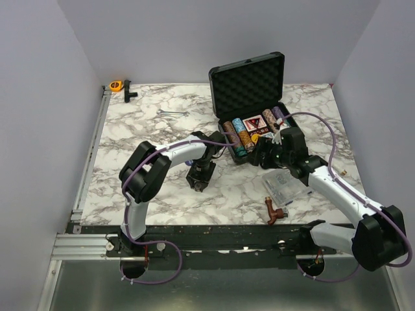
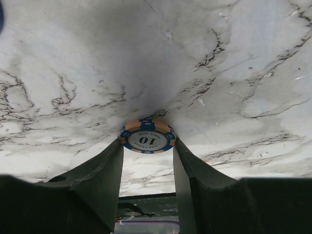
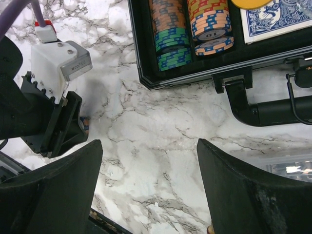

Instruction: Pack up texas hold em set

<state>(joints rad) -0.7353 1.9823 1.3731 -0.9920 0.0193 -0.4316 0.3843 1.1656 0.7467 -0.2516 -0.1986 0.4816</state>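
The step in hand is gathering a loose poker chip (image 2: 147,137) to go back in the briefcase (image 1: 249,86). The left end effector (image 2: 148,143) points down at the marble tabletop (image 1: 162,139), and its two fingers (image 2: 108,168) press against opposite edges of the orange-and-blue chip marked 10, so it appears to be gripping the chip. Whether the chip is resting on the tabletop or is lifted just clear of it, I cannot tell.

The briefcase stands open at the far right of the tabletop with its foam-lined lid upright. Rows of chips (image 3: 170,34) and a blue card deck (image 3: 273,19) lie in its tray. The left end effector and its chip sit to the near left of the case, a little apart from its front corner.

The right end effector (image 3: 148,146) hangs over bare tabletop just in front of the case's near edge and handle (image 3: 273,109), with its fingers spread wide and holding nothing.

The next move likely calls for letting go of the chip close to where it is now. A thin chip pinched by its rim could slip or twist, and the right arm stands close by.
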